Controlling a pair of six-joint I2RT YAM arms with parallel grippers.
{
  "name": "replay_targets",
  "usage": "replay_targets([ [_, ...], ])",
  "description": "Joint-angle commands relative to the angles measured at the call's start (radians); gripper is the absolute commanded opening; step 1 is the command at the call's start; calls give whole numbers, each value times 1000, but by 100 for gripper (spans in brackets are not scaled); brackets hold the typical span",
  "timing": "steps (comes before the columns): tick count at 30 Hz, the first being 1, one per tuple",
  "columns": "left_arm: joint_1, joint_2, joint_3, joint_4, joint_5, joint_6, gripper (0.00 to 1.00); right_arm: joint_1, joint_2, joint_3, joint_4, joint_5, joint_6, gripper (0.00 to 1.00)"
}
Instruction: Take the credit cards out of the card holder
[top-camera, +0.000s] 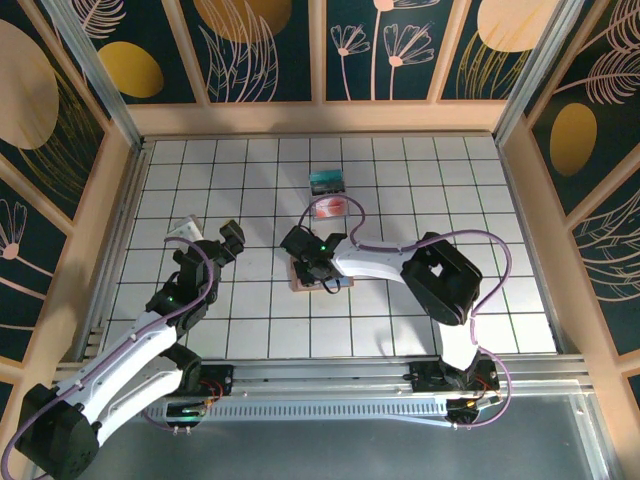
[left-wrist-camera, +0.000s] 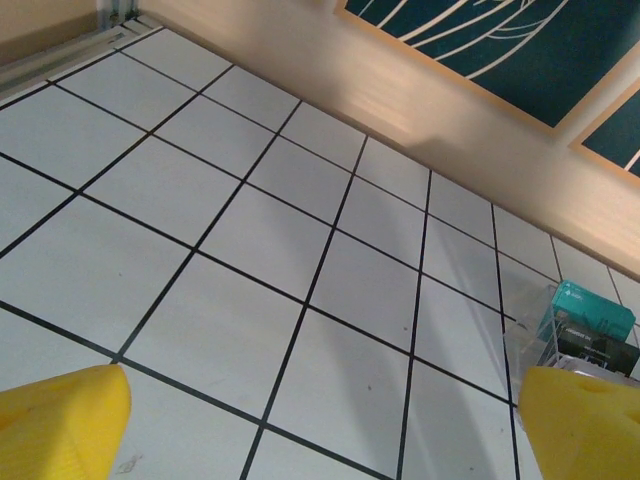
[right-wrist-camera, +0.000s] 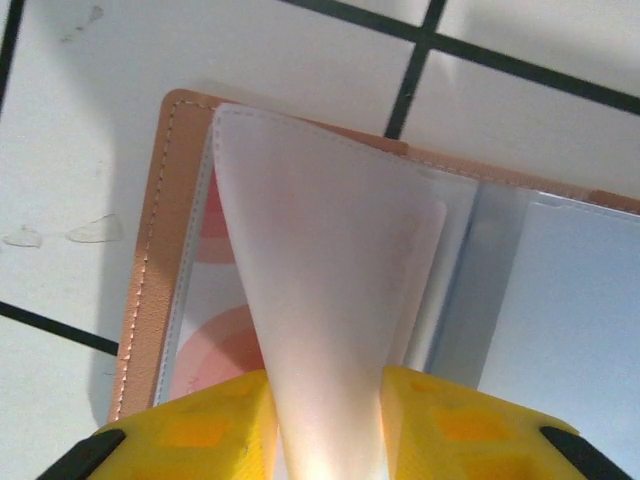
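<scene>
Wrist: right gripper (right-wrist-camera: 325, 425) part open around card holder's (right-wrist-camera: 148, 250) clear sleeve (right-wrist-camera: 320, 260) | top: credit cards (top-camera: 330, 207) lying at its 12 o'clock | left gripper (left-wrist-camera: 320, 405) gaping wide

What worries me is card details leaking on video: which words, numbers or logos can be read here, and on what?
No text can be read anywhere.
The teal card: any print is too small to read.
The pink-white card: a red circle, no legible lettering.
The card holder: plain leather; the tucked card behind its clear sleeve shows red circles, no words.
</scene>
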Motion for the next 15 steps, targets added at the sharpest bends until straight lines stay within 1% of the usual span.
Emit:
replay_targets([
  [1,3,-7,33,-3,-25,19,99,5,-46,11,-59,93,11,34],
  [5,4,-6,43,-13,-33,27,99,5,-51,16,-82,127,26,35],
  [8,3,-6,49,-18,-36,31,99,4,-63,10,-87,146,34,39],
  [15,3,-1,60,-21,-34,40,99,-15,-89,-18,-103,174,65,39],
])
